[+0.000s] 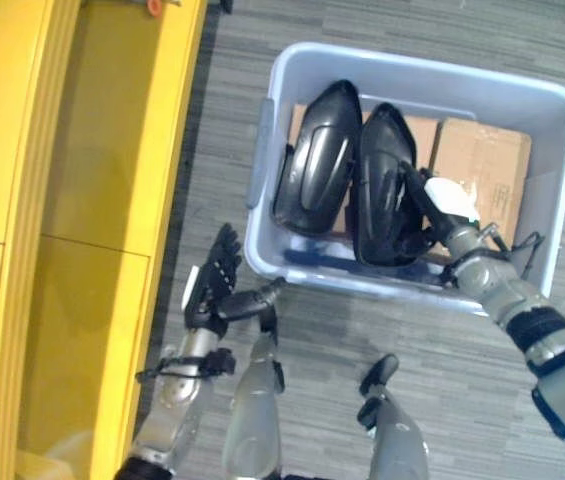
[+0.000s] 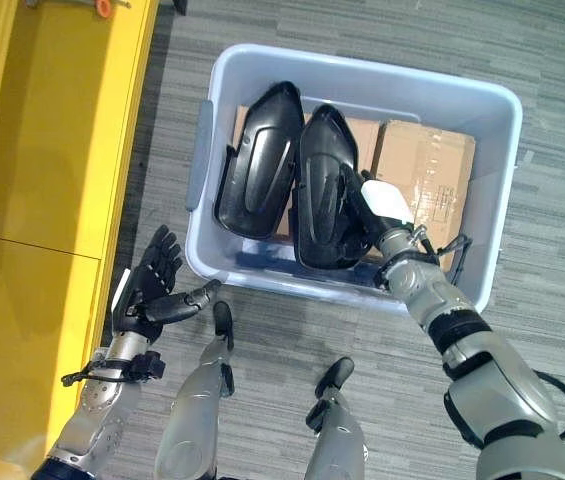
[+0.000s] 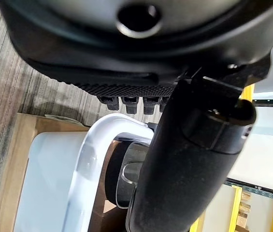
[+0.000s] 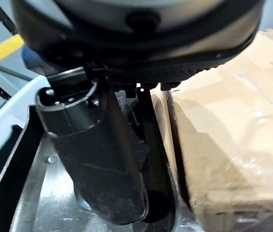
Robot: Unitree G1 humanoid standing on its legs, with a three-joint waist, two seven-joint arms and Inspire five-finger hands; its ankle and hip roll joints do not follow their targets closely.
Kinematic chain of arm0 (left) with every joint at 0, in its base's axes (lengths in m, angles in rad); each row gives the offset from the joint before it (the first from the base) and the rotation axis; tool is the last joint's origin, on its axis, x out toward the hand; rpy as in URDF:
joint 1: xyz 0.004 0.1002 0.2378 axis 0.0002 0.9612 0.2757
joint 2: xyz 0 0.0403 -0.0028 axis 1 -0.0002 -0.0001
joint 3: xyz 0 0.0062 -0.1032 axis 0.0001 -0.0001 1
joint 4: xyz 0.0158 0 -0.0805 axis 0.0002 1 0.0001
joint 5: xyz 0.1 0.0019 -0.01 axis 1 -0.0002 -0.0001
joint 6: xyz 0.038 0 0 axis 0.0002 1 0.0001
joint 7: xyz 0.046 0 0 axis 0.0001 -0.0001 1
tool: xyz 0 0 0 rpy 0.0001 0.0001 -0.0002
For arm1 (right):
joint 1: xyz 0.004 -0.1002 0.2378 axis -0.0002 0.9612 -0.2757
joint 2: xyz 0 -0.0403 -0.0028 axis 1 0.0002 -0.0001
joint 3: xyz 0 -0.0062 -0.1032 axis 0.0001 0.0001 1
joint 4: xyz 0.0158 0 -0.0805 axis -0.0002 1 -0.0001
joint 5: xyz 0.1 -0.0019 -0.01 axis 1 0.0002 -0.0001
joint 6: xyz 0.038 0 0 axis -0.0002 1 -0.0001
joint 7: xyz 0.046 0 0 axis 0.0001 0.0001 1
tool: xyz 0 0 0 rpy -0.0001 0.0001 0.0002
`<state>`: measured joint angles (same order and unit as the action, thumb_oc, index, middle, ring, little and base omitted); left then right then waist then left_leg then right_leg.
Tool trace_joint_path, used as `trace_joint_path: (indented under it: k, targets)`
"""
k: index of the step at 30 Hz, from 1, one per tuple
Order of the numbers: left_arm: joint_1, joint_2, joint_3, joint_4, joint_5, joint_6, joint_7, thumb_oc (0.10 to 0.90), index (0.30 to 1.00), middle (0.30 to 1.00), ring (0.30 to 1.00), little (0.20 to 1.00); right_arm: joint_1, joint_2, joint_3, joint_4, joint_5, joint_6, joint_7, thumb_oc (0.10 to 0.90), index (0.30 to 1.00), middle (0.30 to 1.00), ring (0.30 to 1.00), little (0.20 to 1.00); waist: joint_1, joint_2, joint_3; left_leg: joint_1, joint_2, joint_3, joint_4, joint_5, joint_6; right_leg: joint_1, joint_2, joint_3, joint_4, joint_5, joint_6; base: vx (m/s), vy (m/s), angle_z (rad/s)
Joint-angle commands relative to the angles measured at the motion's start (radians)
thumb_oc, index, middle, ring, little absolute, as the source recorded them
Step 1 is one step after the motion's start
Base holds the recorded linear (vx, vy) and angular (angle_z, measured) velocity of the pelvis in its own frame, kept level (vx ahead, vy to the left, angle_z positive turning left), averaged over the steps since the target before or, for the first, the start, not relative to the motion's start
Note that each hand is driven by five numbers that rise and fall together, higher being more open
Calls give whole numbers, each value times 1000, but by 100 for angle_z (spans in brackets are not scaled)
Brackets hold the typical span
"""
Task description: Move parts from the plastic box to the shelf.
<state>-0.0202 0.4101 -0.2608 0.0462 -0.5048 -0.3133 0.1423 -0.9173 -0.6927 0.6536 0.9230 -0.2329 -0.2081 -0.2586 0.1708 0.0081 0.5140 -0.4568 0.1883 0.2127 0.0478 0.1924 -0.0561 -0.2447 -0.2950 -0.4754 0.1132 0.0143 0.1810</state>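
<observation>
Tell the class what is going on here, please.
A humanoid robot stands over a pale plastic box on the floor beside a yellow shelf. Two black moulded parts lie in the box beside cardboard cartons. The right hand reaches into the box at the right-side part; whether it grips is unclear. The other part lies untouched. The left hand hangs open outside the box.

The plastic box (image 2: 354, 70) sits on the floor (image 2: 552, 250), just right of the left hand (image 2: 148, 290). The shelf (image 2: 42, 200) runs along that hand's left. In the box, two parts (image 2: 257, 175) lie side by side, left of the right hand (image 2: 377, 215), with cardboard boxes (image 2: 422, 165) beyond and right of it.
</observation>
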Motion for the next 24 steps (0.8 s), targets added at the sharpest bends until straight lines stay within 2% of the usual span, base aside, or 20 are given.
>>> trace_joint_path:
  k: [1,9,13,18,21,22,23,24]
  targets:
    - [-44,12,-23,-139,-5,-97,-8,900,1000,1000,1000,1000,-139,-37,56,124,15,32,-9,900,1000,1000,1000,1000,42,15,6,5,65,7,11,-22,-93,-75,5,42,-4,100,-6,0,0,0]
    - [-66,7,-40,-117,-3,-99,-4,900,1000,1000,1000,1000,-219,-70,76,212,31,40,-27,900,1000,1000,1000,1000,52,30,6,-31,51,-3,8,-25,-88,-112,0,44,3,101,-1,30,11,-1]
    - [-70,0,-35,-114,-4,-99,7,900,1000,1000,1000,1000,-252,-101,75,164,39,42,-58,900,1000,1000,1000,1000,46,26,6,-26,44,1,1,-27,-87,-113,-5,46,1,101,1,32,25,2]
    - [-62,-11,6,-119,13,-94,36,900,1000,1000,1000,1000,-207,-141,6,-98,45,41,-102,900,1000,1000,1000,1000,13,1,6,-16,44,10,1,-36,-85,-112,-4,60,0,101,0,18,28,4]
    - [-52,-16,35,-117,34,-89,57,900,1000,1000,1000,1000,-105,-164,-80,-321,4,42,-118,900,1000,1000,1000,1000,-15,-21,6,-10,43,15,-1,-44,-82,-112,-3,65,1,101,0,6,4,1]
    - [-51,-15,34,-117,34,-88,57,900,1000,1000,1000,1000,-97,-166,-87,-330,1,45,-117,900,1000,1000,1000,1000,-14,-21,6,-9,43,15,-1,-44,-82,-111,-4,65,1,101,1,0,0,0]
    - [-48,-16,51,-116,49,-89,68,900,1000,1000,1000,1000,-24,-175,-161,-448,-39,44,-129,900,1000,1000,1000,1000,-31,-32,6,-7,41,14,-1,-48,-80,-108,-5,66,-1,101,2,0,0,0]
    - [-46,-16,58,-119,51,-89,72,900,1000,1000,1000,1000,9,-178,-182,-483,-65,47,-131,900,1000,1000,1000,1000,-34,-35,6,-6,41,14,0,-49,-79,-108,-6,66,0,101,2,0,0,0]
